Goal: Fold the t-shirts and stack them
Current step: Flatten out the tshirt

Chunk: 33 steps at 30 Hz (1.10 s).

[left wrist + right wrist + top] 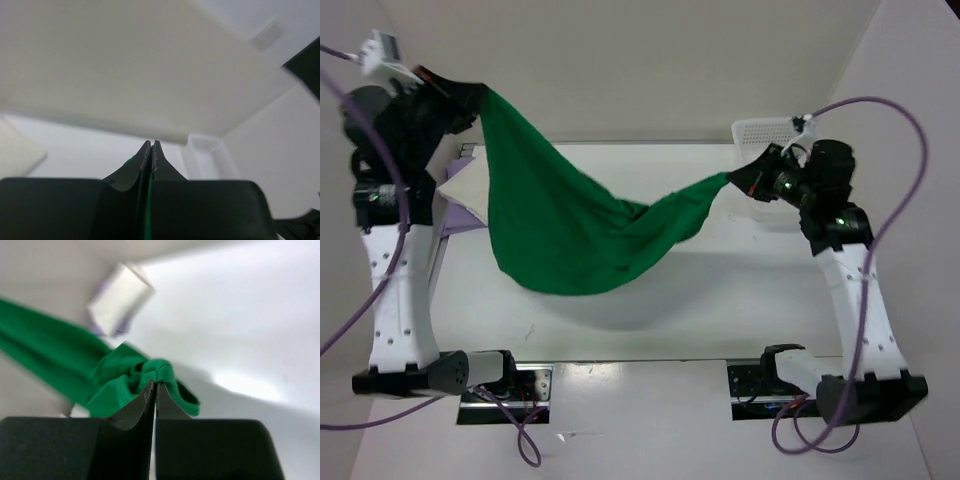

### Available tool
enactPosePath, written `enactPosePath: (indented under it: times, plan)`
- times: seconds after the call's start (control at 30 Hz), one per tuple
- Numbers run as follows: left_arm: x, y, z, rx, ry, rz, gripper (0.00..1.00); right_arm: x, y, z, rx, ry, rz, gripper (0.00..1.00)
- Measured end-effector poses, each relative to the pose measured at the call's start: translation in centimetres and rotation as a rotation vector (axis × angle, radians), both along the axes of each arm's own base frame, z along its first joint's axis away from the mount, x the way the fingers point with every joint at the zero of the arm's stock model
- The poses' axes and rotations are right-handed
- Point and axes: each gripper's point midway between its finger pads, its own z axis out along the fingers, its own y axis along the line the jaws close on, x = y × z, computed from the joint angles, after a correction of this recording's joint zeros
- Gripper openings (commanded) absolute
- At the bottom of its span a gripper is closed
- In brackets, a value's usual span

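Setting, top view: a white table (740, 300) is sitting inside white walls (650, 60), with both arm bases bolted at its near edge.
Left arm, top view: it is rising steeply on the left side, and the left gripper (470, 95) is reaching high near the far left corner.
Right arm, top view: it is leaning toward the far right, and the right gripper (738, 180) is pointing left.
Green t-shirt (560, 230), top view: it is hanging slung between the two grippers, its wide part drooping below the left one and narrowing to a bunch at the right one.
Surroundings, top view: a cream t-shirt (460, 190) is lying folded behind the left arm with a lavender t-shirt (446, 230) edging out beneath it; a white mesh basket (765, 130) is standing just behind the right gripper.
Left gripper (151, 145), left wrist view: the jaws are pressing together on a thin strip of green t-shirt (147, 210).
Background, left wrist view: the basket (205, 145) and the cream t-shirt (15, 150) are showing blurred.
Right gripper (154, 386), right wrist view: the jaws are pinching a bunched fold of the green t-shirt (120, 375), which is trailing off left.
Background, right wrist view: a blurred white-and-purple block is lying beyond the cloth.
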Motion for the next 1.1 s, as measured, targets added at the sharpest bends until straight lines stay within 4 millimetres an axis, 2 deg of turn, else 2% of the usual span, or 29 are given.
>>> enactPosePath:
  times: [0.07,0.1,0.13,0.17,0.2,0.23,0.27,0.3,0.37,0.4,0.43,0.5,0.67,0.77,0.83,0.87,0.93,0.97,1.0,1.03,1.07,1.1]
  plan:
    - [3.9,-0.1,-7.1,-0.020,0.160,-0.032,0.00,2.7,-1.4,-7.7,-0.020,0.192,-0.055,0.00]
    - [6.4,0.0,-12.2,-0.035,0.259,-0.041,0.00,3.7,-2.2,-12.1,-0.035,0.302,-0.084,0.00]
    - [8.0,0.1,-16.5,-0.048,0.348,-0.044,0.00,4.1,-3.0,-16.3,-0.050,0.409,-0.115,0.00]
    - [9.9,0.4,-22.6,-0.066,0.477,-0.042,0.00,4.0,-3.9,-20.6,-0.071,0.524,-0.148,0.00]
    - [11.0,0.5,-27.7,-0.084,0.589,-0.039,0.00,3.3,-4.6,-24.1,-0.092,0.626,-0.173,0.00]
    - [11.7,0.6,-33.2,-0.106,0.716,-0.034,0.00,2.4,-5.2,-26.6,-0.112,0.707,-0.195,0.00]
    - [12.2,0.7,-37.9,-0.122,0.825,-0.031,0.00,1.6,-5.6,-28.2,-0.129,0.766,-0.210,0.00]
    - [12.3,0.7,-41.9,-0.135,0.915,-0.025,0.00,1.2,-5.9,-28.9,-0.140,0.793,-0.222,0.00]
    - [12.3,0.8,-47.0,-0.146,1.030,-0.014,0.00,1.3,-6.3,-28.8,-0.151,0.783,-0.234,0.00]
    - [12.3,0.8,-48.2,-0.149,1.060,-0.009,0.00,1.5,-6.4,-28.6,-0.154,0.773,-0.238,0.00]
    - [12.6,0.9,-48.8,-0.148,1.071,-0.004,0.00,1.6,-6.5,-28.5,-0.159,0.766,-0.242,0.00]
    - [14.3,1.1,-47.6,-0.146,1.039,0.003,0.00,1.7,-6.6,-28.5,-0.165,0.761,-0.246,0.01]
    - [20.3,1.5,-38.5,-0.133,0.783,0.003,0.00,1.9,-6.9,-28.4,-0.178,0.754,-0.257,0.01]
    - [22.1,1.6,-34.1,-0.121,0.673,0.001,0.00,2.3,-7.0,-28.0,-0.180,0.743,-0.264,0.01]
    - [23.0,1.7,-32.1,-0.117,0.627,-0.001,0.07,3.2,-7.1,-27.3,-0.174,0.725,-0.271,0.01]
    - [23.4,1.7,-31.5,-0.115,0.610,-0.002,0.22,3.9,-7.1,-26.8,-0.171,0.711,-0.274,0.06]
    - [23.7,1.7,-31.5,-0.114,0.606,-0.003,0.44,5.5,-7.1,-25.9,-0.159,0.683,-0.282,0.11]
    - [23.6,1.7,-32.1,-0.118,0.618,-0.002,0.56,6.1,-7.1,-25.6,-0.154,0.670,-0.286,0.24]
    - [23.4,1.7,-33.0,-0.119,0.636,-0.001,0.77,6.6,-7.2,-25.4,-0.150,0.663,-0.288,0.33]
    - [23.0,1.7,-34.1,-0.116,0.658,-0.001,0.90,6.9,-7.1,-25.3,-0.144,0.661,-0.292,0.38]
    - [22.5,1.6,-35.4,-0.114,0.685,-0.001,1.00,7.1,-7.2,-25.3,-0.142,0.660,-0.295,0.42]
    - [21.7,1.6,-37.2,-0.122,0.730,0.002,1.00,7.2,-7.2,-25.3,-0.141,0.662,-0.295,0.46]
